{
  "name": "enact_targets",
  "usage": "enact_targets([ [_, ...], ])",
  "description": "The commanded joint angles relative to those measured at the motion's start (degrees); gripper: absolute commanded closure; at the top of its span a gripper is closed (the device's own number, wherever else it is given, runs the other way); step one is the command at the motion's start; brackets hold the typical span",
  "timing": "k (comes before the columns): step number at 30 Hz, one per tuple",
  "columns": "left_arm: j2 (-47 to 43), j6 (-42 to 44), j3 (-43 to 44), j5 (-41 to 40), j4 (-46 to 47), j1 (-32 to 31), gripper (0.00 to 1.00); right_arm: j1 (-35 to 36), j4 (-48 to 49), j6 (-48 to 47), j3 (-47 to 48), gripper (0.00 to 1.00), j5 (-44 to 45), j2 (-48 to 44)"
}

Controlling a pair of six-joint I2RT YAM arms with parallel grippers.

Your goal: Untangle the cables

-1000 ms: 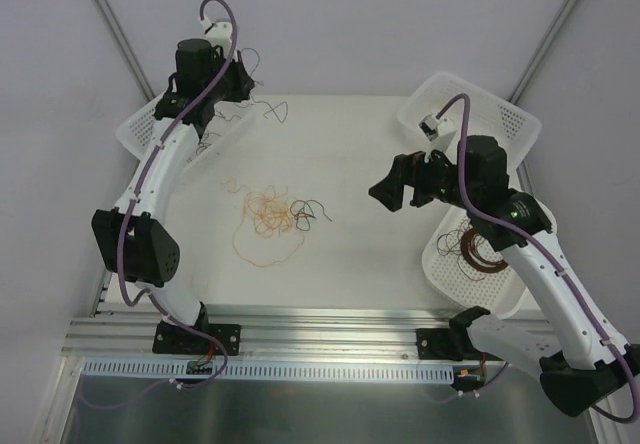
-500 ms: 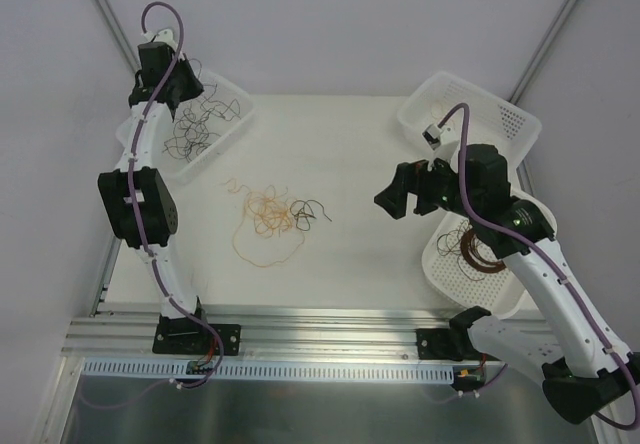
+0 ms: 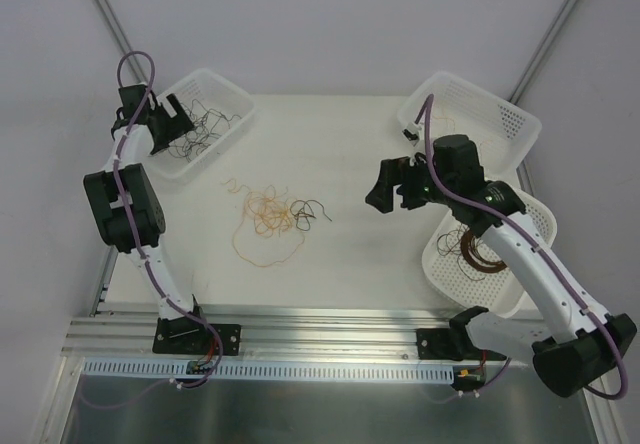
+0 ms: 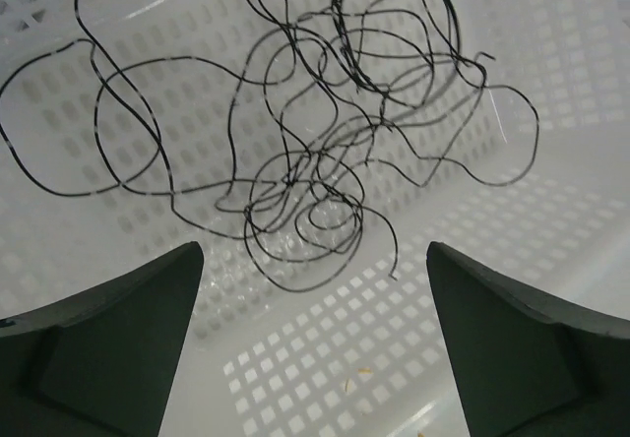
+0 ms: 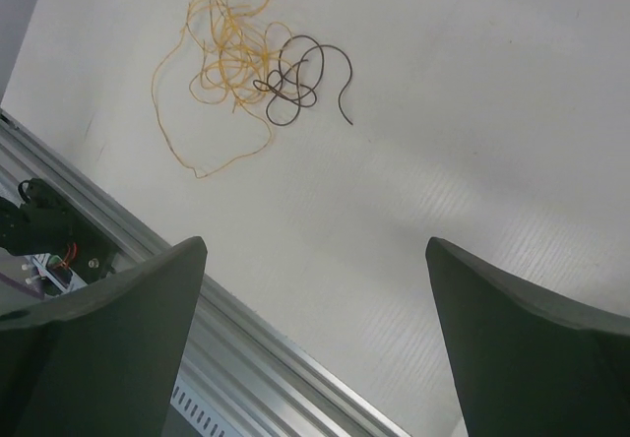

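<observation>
Left gripper [image 3: 165, 124] hangs over the perforated white basket [image 3: 235, 94] at the table's [image 3: 340, 144] far left corner, jaws spread wide and holding nothing. A snarl of black cables [image 4: 315, 191] lies inside the basket, just beyond the fingertips and touching neither. Well apart from the basket, toward the table's middle, a yellow-tan tangle [image 3: 268, 216] lies hooked with a dark brown strand [image 3: 312, 209]. Farther still from the basket, past that tangle, the right gripper [image 3: 390, 186] hovers above bare table, likewise wide open and empty.
</observation>
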Motion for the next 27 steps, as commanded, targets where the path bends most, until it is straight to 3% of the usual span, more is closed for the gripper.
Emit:
enact_targets([
  [1,-12.4,1.3,-2.1,2.8,0.7,-0.9,0.01,0.5,3.5,0.3,1.1,0.0,-1.2,3.6],
  [10,-31.7,-2.6,-21.6,6.5,-1.3,-4.1,0.01,2.2,4.0,-2.8,6.6,0.0,-4.0,19.5],
  [16,-39.1,-0.4,-31.0,7.1,-3.2,-16.4,0.03,3.9,5.0,-4.5,11.2,0.02,-5.6,28.7],
  [22,-38.2,-2.0,-38.4,8.0,-3.6,-27.7,0.04,6.1,9.0,-5.9,15.4,0.16,-9.5,38.7],
  [27,-32.4,-2.9,-39.5,8.0,-3.6,-33.7,0.06,7.3,12.9,-4.3,17.7,0.35,-14.9,44.8],
])
